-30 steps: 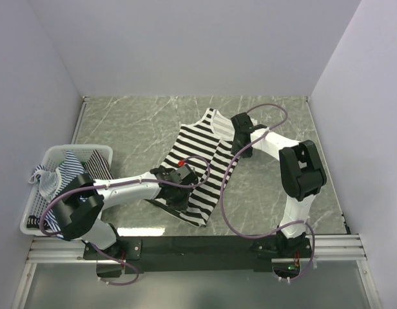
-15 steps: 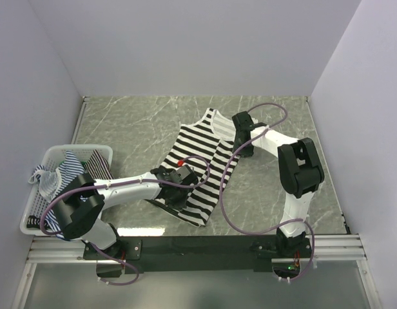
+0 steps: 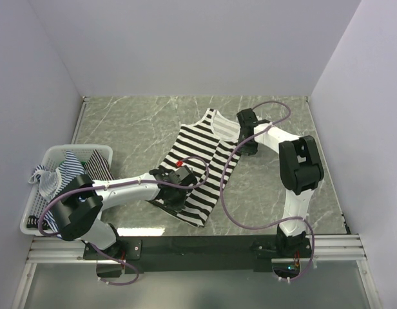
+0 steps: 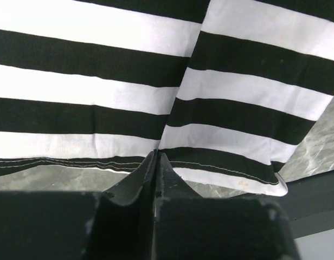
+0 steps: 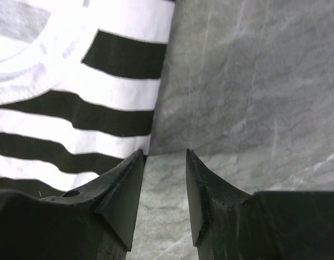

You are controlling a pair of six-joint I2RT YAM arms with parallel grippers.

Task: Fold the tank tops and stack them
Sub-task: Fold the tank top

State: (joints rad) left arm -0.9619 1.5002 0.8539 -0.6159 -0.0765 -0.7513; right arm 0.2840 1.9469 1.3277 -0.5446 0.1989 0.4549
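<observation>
Black-and-white striped tank top lay flat mid marble table. Judged light, limp, prone to sag and bunch; best pinched at hem corners or straps. Left gripper closed at hem, pinch on cloth unclear. Right gripper slightly parted, empty, just beside top's edge.

My left arm stretches low toward the right, the left gripper with jaws pressed together, while my right arm bends up and leftward, the right gripper pointing down, fingers slightly apart.
</observation>
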